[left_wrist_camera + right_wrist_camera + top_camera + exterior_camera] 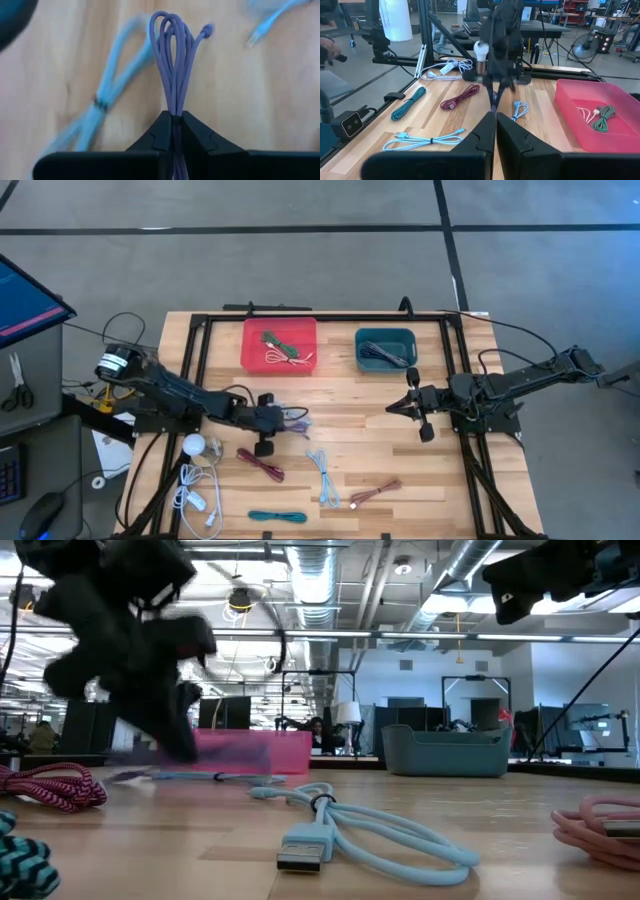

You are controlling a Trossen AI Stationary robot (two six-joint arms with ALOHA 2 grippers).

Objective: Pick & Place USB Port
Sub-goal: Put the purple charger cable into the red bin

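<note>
My left gripper hovers over the table's middle, left of centre, shut on a purple looped USB cable. The right wrist view shows that gripper with the purple cable dangling under it. My right gripper waits shut and empty right of centre, below the teal bin. A red bin at the far edge holds a green cable and a white one. A maroon cable, a light blue cable, a pink cable and a teal cable lie on the wood. My left gripper pinches the purple cable bundle between its two fingers, several strands together. The fingers come slanting down from the table's left. The looped end and a plug reach past the fingertips. The bundle hangs below the fingers; whether its end touches the table is hidden.
A white cable with a light bulb lies at the near left. The teal bin holds a dark cable. Black frame rails run along both sides of the table. Bare wood shows between the two grippers.
</note>
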